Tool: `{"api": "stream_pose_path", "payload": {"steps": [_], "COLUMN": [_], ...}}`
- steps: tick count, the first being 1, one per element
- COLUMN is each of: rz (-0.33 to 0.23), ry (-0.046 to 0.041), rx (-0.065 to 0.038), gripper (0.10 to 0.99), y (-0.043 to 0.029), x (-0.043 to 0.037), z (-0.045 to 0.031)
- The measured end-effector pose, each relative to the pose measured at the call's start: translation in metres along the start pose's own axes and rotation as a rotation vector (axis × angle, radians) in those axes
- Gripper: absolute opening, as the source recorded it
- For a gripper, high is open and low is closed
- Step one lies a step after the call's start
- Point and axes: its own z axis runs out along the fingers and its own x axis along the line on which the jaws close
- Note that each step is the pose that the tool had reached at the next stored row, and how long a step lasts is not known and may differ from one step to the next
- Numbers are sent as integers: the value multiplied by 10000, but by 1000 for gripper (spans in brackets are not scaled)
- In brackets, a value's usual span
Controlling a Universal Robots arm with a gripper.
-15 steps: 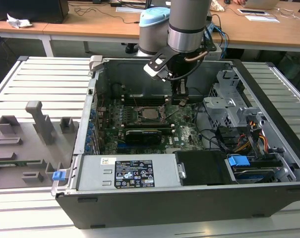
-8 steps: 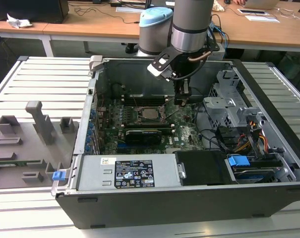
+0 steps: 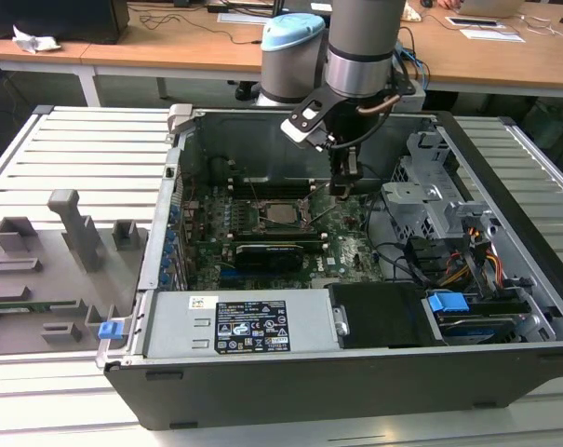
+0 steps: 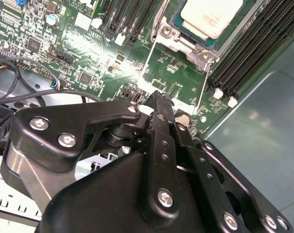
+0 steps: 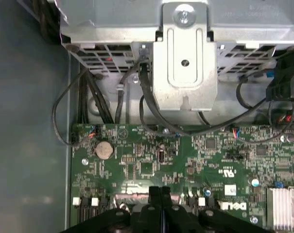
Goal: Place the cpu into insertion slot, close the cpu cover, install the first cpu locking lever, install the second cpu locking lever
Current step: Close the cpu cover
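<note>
At the exterior view's left, a grey fixture tray [image 3: 39, 279] is lying on the slatted table [image 3: 86, 140] beside the open computer case [image 3: 355, 391]. Inside the case, on the green circuit board [image 3: 351, 251], the cpu [image 3: 283, 212] is sitting flat in the insertion slot [image 4: 185, 42] — pale face upward. Just to its right the gripper [image 3: 344, 186] is hanging low over the board, apart from the cpu, its fingers [image 5: 154, 194] pressing together on nothing. Farther right — a metal drive cage [image 3: 430, 196] is standing against the case wall.
</note>
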Motion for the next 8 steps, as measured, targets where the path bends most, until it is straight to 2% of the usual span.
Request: {"api": "stream_pose_path", "payload": {"steps": [8], "rz": [-4], "ry": [2], "rx": [0], "gripper": [106], "y": [58], "x": [8], "z": [5]}}
